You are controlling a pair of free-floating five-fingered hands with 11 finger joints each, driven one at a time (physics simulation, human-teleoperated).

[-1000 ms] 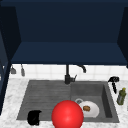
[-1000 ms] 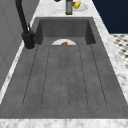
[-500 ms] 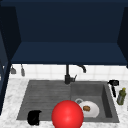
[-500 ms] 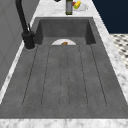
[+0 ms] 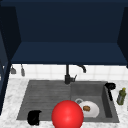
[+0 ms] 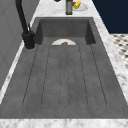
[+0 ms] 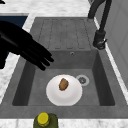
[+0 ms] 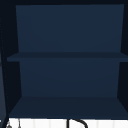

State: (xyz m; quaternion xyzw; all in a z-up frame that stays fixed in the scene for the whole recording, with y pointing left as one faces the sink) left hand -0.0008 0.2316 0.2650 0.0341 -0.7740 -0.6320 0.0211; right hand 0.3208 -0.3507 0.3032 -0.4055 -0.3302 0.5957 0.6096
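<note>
presently, findings as follows.

right hand: right hand (image 5: 110, 86) hangs at the right wall of the sink (image 5: 45, 100), above the basin; in the right side view (image 7: 23, 46) its fingers (image 7: 45, 60) are straight and spread, holding nothing.
left hand: left hand (image 5: 34, 117) sits at the front left edge of the drainer; fingers cannot be told.
plate: white plate (image 7: 64, 90) lies flat on the basin floor, just beside the drain (image 7: 82, 80), below and apart from the right hand.
food: a brown lump of food (image 7: 63, 84) rests loose at the middle of the plate.
ball: red ball (image 5: 67, 115) stands at the front edge, between the two hands and just beside the plate in the front view.
bottle: green bottle (image 5: 121, 96) stands upright on the bench (image 5: 10, 100), right of the basin, near the right hand.
tap: black tap (image 7: 100, 32) stands behind the basin.
risk, plate: judged likely to slide on the basin floor if straight fingers press its rim from one side; a tilt would roll the food off.
risk, basin wall: the hand hangs close to the wall; a descent could scrape it.
risk, bottle: a sideways sweep of the right hand could topple it.
</note>
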